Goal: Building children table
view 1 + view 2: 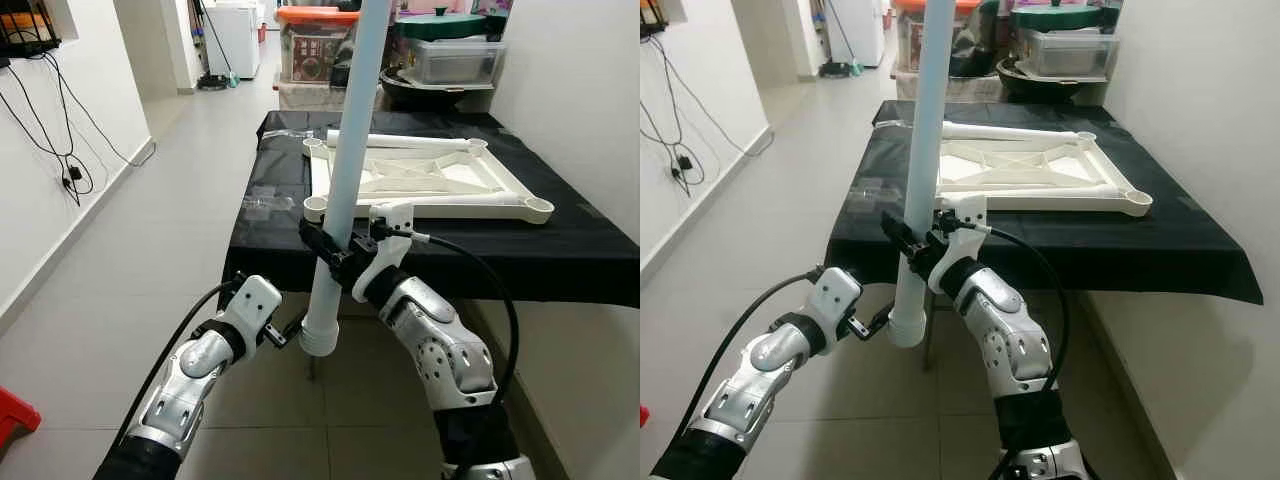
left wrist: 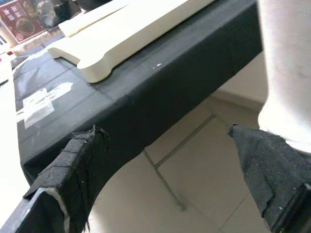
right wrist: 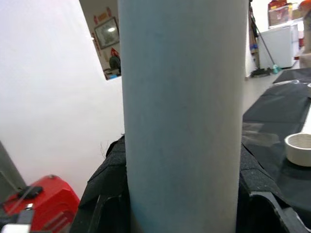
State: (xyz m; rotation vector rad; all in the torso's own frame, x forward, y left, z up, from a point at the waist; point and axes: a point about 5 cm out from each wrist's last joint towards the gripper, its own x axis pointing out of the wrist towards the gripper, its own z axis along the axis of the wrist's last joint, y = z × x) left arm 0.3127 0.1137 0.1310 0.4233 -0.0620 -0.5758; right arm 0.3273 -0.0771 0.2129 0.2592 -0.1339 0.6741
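A long white table leg [image 1: 345, 170] stands nearly upright in front of the table, and my right gripper [image 1: 335, 250] is shut on it near its lower end. In the right wrist view the leg [image 3: 182, 107] sits between the black fingers [image 3: 109, 170]. My left gripper [image 1: 290, 330] is open, low beside the leg's wider bottom end [image 1: 320, 335]; one finger [image 2: 272, 170] lies just left of that end. The white table frame [image 1: 430, 185] lies upside down on the black-covered table [image 1: 560, 250], with a round socket [image 1: 316, 207] at its near left corner.
Another white leg [image 1: 400, 140] lies along the frame's far side. Strips of clear tape lie on the table's left part. Storage boxes [image 1: 320, 45] stand behind the table. A wall runs on the right, cables [image 1: 60, 150] hang on the left wall, and open floor stretches left.
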